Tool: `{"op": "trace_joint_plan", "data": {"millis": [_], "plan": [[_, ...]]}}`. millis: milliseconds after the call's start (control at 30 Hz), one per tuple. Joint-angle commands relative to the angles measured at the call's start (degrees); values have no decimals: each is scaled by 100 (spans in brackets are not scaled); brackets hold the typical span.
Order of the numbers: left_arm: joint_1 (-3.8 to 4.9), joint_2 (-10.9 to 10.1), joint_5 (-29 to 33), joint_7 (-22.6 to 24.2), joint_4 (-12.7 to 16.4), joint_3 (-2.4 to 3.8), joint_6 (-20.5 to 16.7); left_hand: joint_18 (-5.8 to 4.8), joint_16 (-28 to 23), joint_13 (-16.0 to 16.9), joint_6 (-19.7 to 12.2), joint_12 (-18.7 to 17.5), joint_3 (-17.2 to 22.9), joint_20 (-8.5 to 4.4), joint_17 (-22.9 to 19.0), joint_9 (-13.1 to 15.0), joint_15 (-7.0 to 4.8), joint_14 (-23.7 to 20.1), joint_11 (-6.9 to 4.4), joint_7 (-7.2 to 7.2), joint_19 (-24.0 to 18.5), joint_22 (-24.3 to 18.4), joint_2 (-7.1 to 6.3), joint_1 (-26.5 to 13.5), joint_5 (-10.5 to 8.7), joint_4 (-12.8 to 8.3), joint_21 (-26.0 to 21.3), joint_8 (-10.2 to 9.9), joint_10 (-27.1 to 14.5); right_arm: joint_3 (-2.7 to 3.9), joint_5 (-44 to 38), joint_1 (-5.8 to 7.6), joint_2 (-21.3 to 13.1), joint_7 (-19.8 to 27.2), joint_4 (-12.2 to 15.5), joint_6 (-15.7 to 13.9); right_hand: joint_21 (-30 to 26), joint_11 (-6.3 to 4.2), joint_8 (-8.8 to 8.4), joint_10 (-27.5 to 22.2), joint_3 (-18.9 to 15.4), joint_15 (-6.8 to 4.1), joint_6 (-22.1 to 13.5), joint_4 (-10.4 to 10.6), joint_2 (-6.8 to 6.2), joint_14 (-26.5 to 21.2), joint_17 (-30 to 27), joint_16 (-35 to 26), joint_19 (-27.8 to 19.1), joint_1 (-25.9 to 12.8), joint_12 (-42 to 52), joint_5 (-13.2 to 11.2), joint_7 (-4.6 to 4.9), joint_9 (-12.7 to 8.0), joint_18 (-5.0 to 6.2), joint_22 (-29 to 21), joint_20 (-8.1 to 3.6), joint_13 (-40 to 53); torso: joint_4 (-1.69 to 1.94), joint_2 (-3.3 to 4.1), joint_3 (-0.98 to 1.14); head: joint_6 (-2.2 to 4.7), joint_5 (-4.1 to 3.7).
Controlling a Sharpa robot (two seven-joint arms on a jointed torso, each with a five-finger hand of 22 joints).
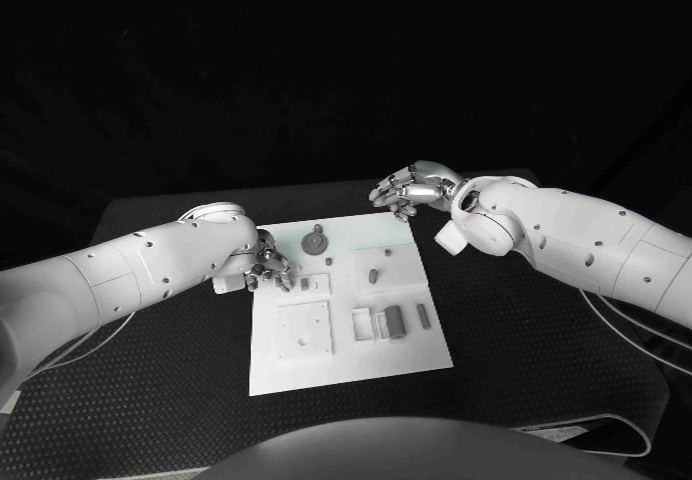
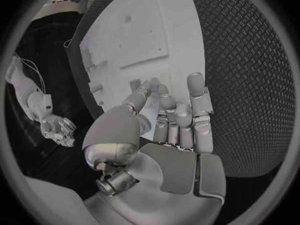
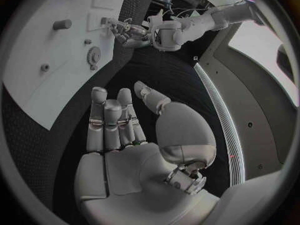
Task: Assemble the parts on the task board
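Hovering with silver fingers nearly closed, most likely on a small part, the left hand (image 1: 268, 268) sits over the left edge of the flat white task board (image 1: 346, 355) at frame center. The right hand (image 1: 411, 189), fingers apart and empty, hangs above the ribbed black table (image 1: 534, 330) off the board's upper right corner. A toothed gear (image 3: 94, 55), a stubby cylindrical peg (image 3: 62, 24) and small blocky grey parts (image 1: 392, 322) occupy the board.

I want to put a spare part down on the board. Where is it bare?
The white board is bare along its near edge, below the square plate. Its middle is crowded with small parts, and the left hand hangs over its far-left edge.
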Motion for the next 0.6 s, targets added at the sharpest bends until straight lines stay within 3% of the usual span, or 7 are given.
{"op": "trace_joint_plan", "data": {"millis": [33, 167, 400, 600], "plan": [[-46, 10, -140, -46, 14, -26, 106, -78, -38, -8, 49, -20, 49, -9, 10, 22, -193, 138, -56, 8, 26, 112, 195, 141, 22, 77, 17, 185, 67, 1, -10, -3, -2, 39, 10, 65, -20, 6, -15, -19, 5, -39, -4, 19, 4, 3, -6, -19, 30, -42, 27, 21, 32, -4, 87, 81, -22, -8, 1, 1, -2, 1, -1], [-47, 10, -140, -51, 17, -27, 123, -78, -40, -6, 54, -21, 54, -7, 12, 7, -204, 149, -67, -3, 39, 112, 155, 63, 22, 135, 15, 235, 85, 1, -10, -3, -2, 39, 8, 65, -20, 6, -15, -19, 5, -40, -4, 18, 4, 3, -6, -19, 30, -42, 27, 21, 32, -4, 87, 81, -22, -8, 1, 0, -2, 1, -2], [-47, 11, -138, -33, 2, -27, 42, -74, -52, 0, 12, -40, -102, -11, 16, -47, -215, 159, -76, -11, 49, 109, -93, -396, 13, 348, -3, 329, 96, 1, -10, -4, 1, 41, 3, 65, -20, 6, -15, -20, 5, -40, -3, 18, 4, 3, -6, -19, 30, -42, 27, 21, 32, -4, 87, 81, -22, -9, 0, 1, -3, 1, -3], [-47, 13, -134, -23, -12, -25, 8, -63, -56, 9, -21, -49, -301, -25, 21, -72, -224, 151, -84, -19, 42, 110, -196, -783, 11, 463, -18, 380, 90, 1, -10, -4, 0, 39, 1, 62, -20, 6, -15, -20, 5, -40, -3, 18, 4, 2, -6, -19, 30, -42, 27, 21, 32, -4, 87, 81, -22, -9, 0, 0, -2, 1, -6]]}}
